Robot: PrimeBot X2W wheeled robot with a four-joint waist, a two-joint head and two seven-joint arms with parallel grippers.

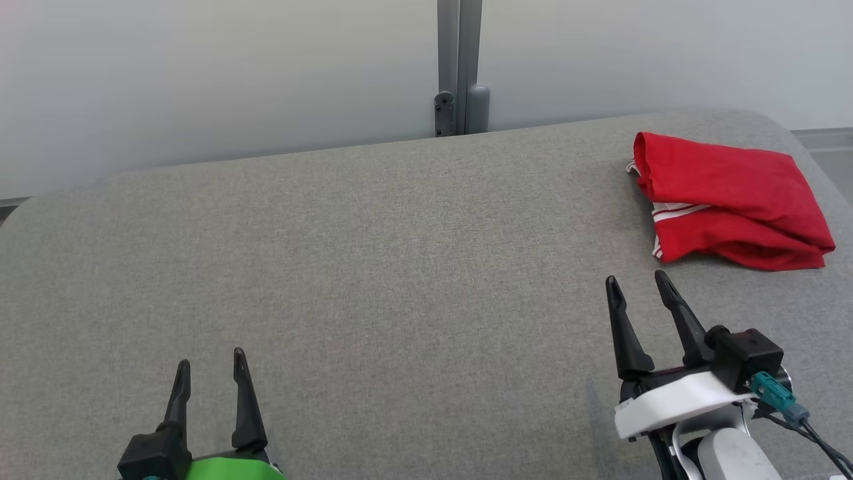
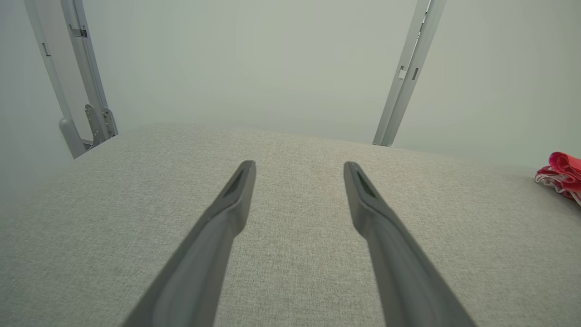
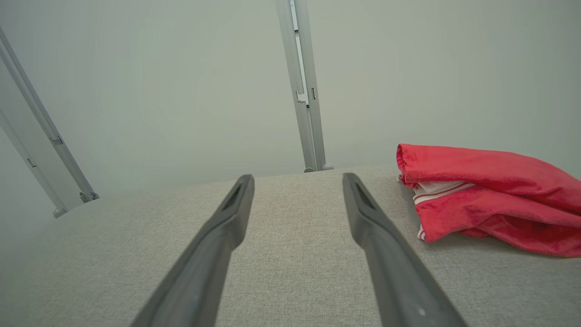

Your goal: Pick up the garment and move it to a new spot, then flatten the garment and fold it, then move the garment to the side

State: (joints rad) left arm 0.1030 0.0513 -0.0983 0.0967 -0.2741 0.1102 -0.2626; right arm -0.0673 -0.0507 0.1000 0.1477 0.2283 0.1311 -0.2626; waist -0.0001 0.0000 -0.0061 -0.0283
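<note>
The garment (image 1: 730, 200) is red with white trim and lies folded in a loose bundle at the far right of the grey padded table (image 1: 373, 267). In the right wrist view the garment (image 3: 490, 195) sits just right of my right gripper (image 3: 297, 181), whose jaws stand open and empty. From the head view my right gripper (image 1: 636, 283) hovers a short way in front of the bundle, apart from it. My left gripper (image 1: 210, 363) is open at the lower left, far from the cloth. A red edge of the garment (image 2: 560, 175) peeks in at the right of the left wrist view, beyond the left gripper (image 2: 299, 165).
A pale wall runs behind the table, with a grey metal post (image 1: 460, 67) at its far edge near the middle. The table's right edge (image 1: 826, 177) lies close to the garment. More grey frame posts (image 2: 86, 77) stand at the back left.
</note>
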